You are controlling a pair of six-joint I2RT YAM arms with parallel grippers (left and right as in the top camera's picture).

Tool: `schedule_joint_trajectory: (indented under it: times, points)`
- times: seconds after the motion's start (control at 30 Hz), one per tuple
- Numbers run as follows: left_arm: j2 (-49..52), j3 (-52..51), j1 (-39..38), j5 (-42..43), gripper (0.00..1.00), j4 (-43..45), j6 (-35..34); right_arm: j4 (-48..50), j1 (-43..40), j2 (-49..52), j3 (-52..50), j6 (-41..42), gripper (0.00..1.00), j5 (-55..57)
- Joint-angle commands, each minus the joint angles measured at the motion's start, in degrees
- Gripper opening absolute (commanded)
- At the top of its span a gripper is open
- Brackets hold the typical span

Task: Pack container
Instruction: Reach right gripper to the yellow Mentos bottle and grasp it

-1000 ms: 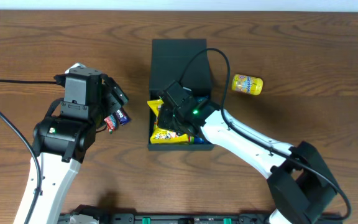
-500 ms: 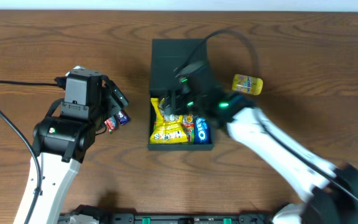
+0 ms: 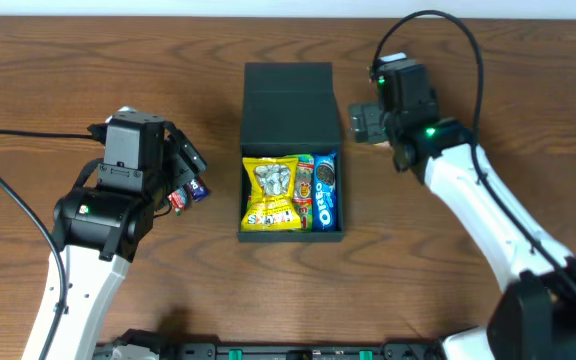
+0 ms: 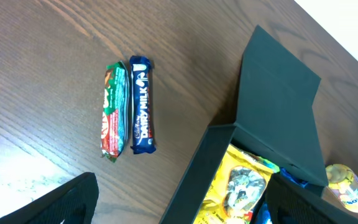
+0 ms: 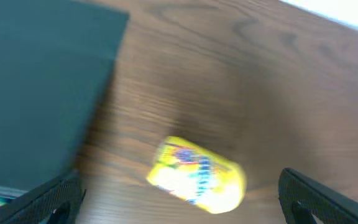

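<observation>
**Table** (image 3: 88,60). Dark wood, the work surface that bears everything below.

**Right arm, right gripper** (image 3: 361,125). It reaches past the container's right side. The jaws are spread wide, and in the blurred wrist view one finger shows at each lower corner with nothing clamped between them. It looks poised for a pick.

**Left arm, left gripper** (image 3: 186,160). It hangs to the left of the container, above two bars. The jaws are wide apart and empty, so it is probably lined up on that pair.

**Container** (image 3: 288,100). A matte black box at table centre. The flap lid is thrown back toward the far edge, which leaves the tray open from above for loading. The tray is partly filled.

**Yellow snack bag** (image 3: 273,192). It lies flat in the tray, takes up the left half and touches the left wall.

**Oreo pack** (image 3: 325,190). Blue, set lengthwise against the right wall.

**Slim pack** (image 3: 304,190). It is wedged between the bag and the Oreo pack. The label is too small to read.

**Yellow can** (image 5: 194,174). It lies on its side on the table just right of the lid, below the right gripper's open fingers. The overhead view hides it. Being round, it may roll if nudged.

**Dairy Milk bar** (image 4: 142,106). Blue, on the table left of the container and not yet packed.

**Green-and-red bar** (image 4: 112,112). It touches the Dairy Milk bar along its length and lies parallel. A single pinch may catch both bars.
</observation>
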Motion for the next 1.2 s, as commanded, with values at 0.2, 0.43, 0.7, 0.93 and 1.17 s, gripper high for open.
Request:
schedule_joint_trajectory:
  times: [0.2,0.43,0.7,0.93,1.17]
  points:
    - [0.39,-0.57,0.17,-0.35,0.88,-0.81,0.26,-0.28,-10.47,6.14,0.04,-31.10,0.99,-17.90]
    - [0.39,-0.57,0.17,-0.35,0.88,-0.74,0.22,-2.80,-15.34,7.96,0.04,-38.12,0.99,-26.16]
    - [0.39,-0.57,0.17,-0.35,0.88,-0.26,0.20,-2.23,-15.56,13.33,0.04,-42.58,0.99,-26.12]
    - [0.39,-0.57,0.20,-0.35,0.88,-0.15,0.20,0.39,-15.67,17.97,0.04,-42.97,0.99,-25.68]
    - [0.39,-0.57,0.17,-0.35,0.88,-0.15,0.20,1.16,-15.67,19.80,0.04,-41.75,0.72,-25.70]
